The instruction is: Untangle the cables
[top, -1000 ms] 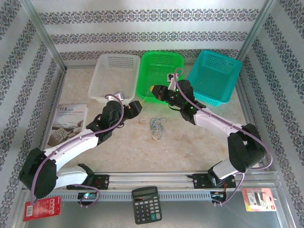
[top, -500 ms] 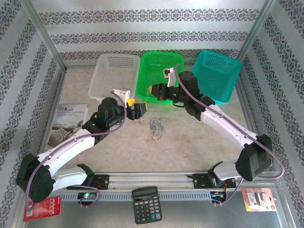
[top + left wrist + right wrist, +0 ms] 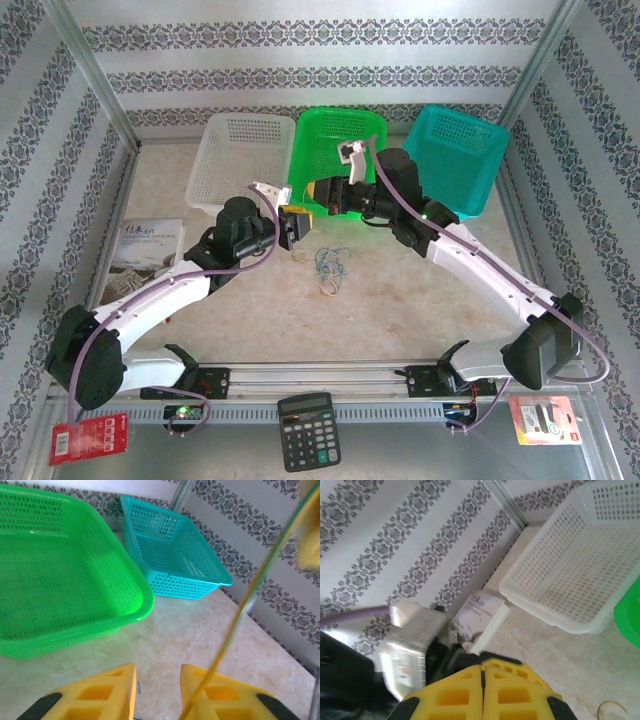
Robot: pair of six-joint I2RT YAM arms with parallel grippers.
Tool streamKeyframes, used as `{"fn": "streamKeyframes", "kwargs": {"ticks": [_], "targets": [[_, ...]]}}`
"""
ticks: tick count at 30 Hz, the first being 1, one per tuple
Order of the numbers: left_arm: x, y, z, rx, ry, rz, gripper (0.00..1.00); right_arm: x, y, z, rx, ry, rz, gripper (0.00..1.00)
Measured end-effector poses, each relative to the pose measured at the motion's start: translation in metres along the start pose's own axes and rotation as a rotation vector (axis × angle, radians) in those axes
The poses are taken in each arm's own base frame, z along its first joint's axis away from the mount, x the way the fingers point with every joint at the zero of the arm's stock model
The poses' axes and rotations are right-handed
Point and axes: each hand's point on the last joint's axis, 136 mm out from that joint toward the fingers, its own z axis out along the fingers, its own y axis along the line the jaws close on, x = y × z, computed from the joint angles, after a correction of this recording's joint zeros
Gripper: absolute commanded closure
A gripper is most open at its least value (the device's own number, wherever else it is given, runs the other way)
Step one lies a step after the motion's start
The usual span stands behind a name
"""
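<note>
The cables [image 3: 330,265] lie in a small loose tangle on the table, just in front of the green basket [image 3: 340,140]. The left gripper [image 3: 293,228] hovers by the basket's near-left corner, its fingers parted with a clear gap. A yellowish strand [image 3: 240,615] rises past its right finger. The right gripper [image 3: 322,195], at the basket's near rim, has its fingers [image 3: 445,695] pressed together and appears to pinch that strand's upper end. Left of the basket lies a book [image 3: 145,250], its cover writing unreadable.
</note>
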Motion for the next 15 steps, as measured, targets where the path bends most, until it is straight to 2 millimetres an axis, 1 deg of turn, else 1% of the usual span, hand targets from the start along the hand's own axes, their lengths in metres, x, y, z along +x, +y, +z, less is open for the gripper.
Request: {"fn": "streamKeyframes", "kwargs": {"ticks": [3,6,9,11,13,15], "targets": [[0.010,0.001,0.002,0.013,0.013,-0.022,0.87,-0.013,0.012,-0.009,-0.013,-0.041,-0.020,1.00],[0.017,0.003,0.005,0.020,0.021,-0.038,0.88,-0.022,0.018,-0.014,-0.020,-0.068,-0.032,1.00],[0.020,0.003,0.007,0.029,0.024,-0.053,0.88,-0.025,0.016,-0.016,-0.007,-0.082,-0.031,1.00],[0.020,0.003,0.008,0.034,0.025,-0.060,0.92,-0.028,0.013,-0.017,0.002,-0.089,-0.029,1.00],[0.020,0.002,0.009,0.040,0.023,-0.065,0.98,-0.031,0.009,-0.019,0.012,-0.098,-0.024,1.00],[0.020,0.001,0.010,0.043,0.022,-0.071,1.00,-0.034,0.006,-0.020,0.023,-0.110,-0.018,1.00]]}}
